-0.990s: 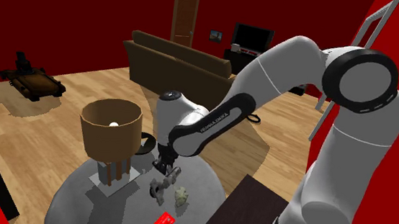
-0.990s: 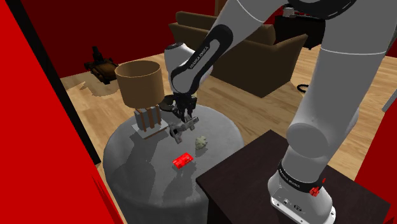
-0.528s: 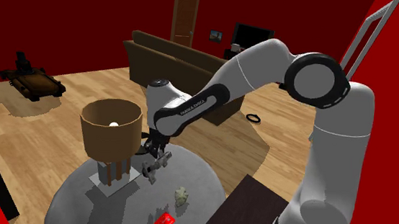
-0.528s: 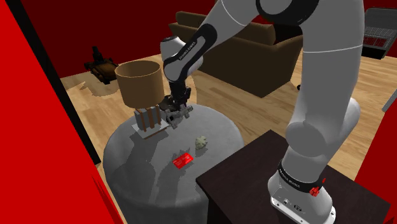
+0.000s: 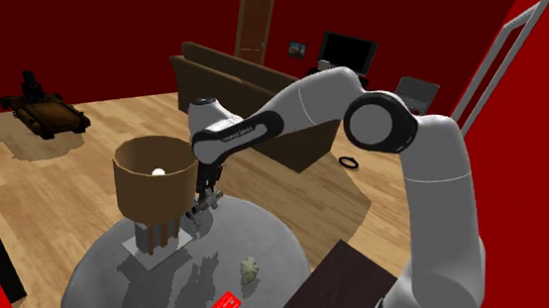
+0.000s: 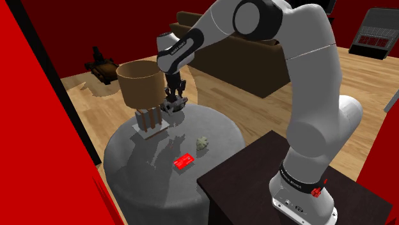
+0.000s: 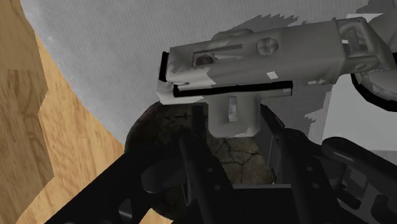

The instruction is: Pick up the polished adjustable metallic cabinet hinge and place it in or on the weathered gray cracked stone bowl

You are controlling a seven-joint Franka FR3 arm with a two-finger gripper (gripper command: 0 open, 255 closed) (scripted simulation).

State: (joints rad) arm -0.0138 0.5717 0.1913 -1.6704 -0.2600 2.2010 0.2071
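Wrist view: hinge held over bowl

Gripper [image 7: 238, 127] is clamped on the gray metallic hinge [image 7: 254, 60], with the cracked stone bowl [image 7: 234, 153] right beneath it. In the shoulder view it has carried the hinge up and left since a second ago, from mid round table [image 5: 281, 243] to just beside the brown lamp shade [image 5: 152, 179], left of frame centre. Red card [image 5: 224, 307] and pale lump [image 5: 250, 267] are unmoved at lower centre.

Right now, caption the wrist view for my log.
Black gripper holds the grey metal hinge above the cracked stone bowl.
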